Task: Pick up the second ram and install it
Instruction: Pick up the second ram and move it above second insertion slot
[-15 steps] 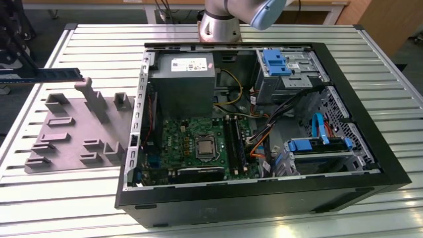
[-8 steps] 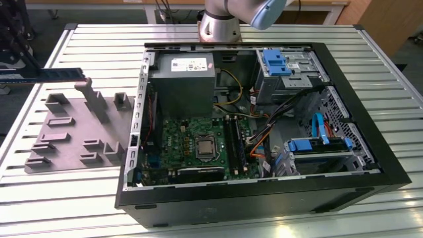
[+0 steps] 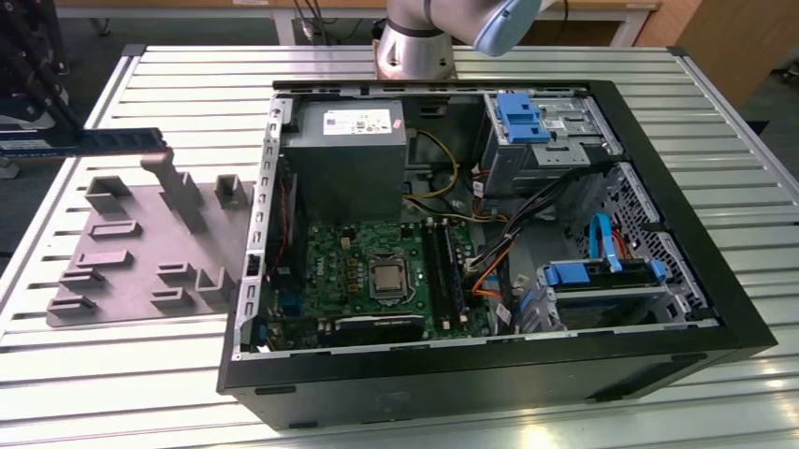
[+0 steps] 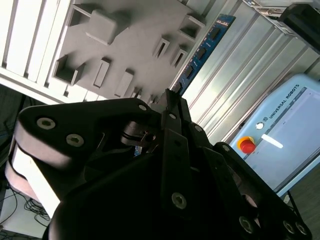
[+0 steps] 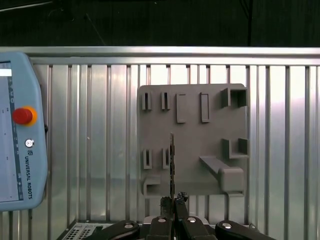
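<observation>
Over the grey moulded plastic fixture plate, black fingers clamp the long, thin blue-green circuit-board ram stick.

The computer case lies open on the tabletop, with the arm base behind it. Inside the case, you will find the power supply behind the motherboard, and the drive cage toward the exterior view's right. The fixture plate lies just beside the case, on the exterior view's left. The pincer holds the second ram above that plate. The teach pendant rests on the tabletop near the plate.
</observation>
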Robot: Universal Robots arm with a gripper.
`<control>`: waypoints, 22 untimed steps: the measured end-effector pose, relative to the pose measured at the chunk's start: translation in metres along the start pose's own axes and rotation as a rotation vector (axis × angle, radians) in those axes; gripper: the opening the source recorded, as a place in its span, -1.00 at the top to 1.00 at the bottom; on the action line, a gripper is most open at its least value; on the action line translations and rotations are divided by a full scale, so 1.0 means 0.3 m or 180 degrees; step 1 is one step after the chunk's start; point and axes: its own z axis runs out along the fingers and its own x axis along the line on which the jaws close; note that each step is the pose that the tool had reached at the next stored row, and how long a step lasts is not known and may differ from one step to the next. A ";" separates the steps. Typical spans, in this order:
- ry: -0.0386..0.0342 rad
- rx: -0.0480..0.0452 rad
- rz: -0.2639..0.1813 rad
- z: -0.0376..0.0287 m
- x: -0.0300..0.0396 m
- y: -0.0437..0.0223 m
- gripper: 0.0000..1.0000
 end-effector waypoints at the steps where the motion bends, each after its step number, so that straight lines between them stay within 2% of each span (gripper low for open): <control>1: 0.0000 0.0000 0.0000 0.000 0.000 -0.002 0.72; 22: 0.0000 0.0000 0.0000 0.001 0.000 -0.050 0.72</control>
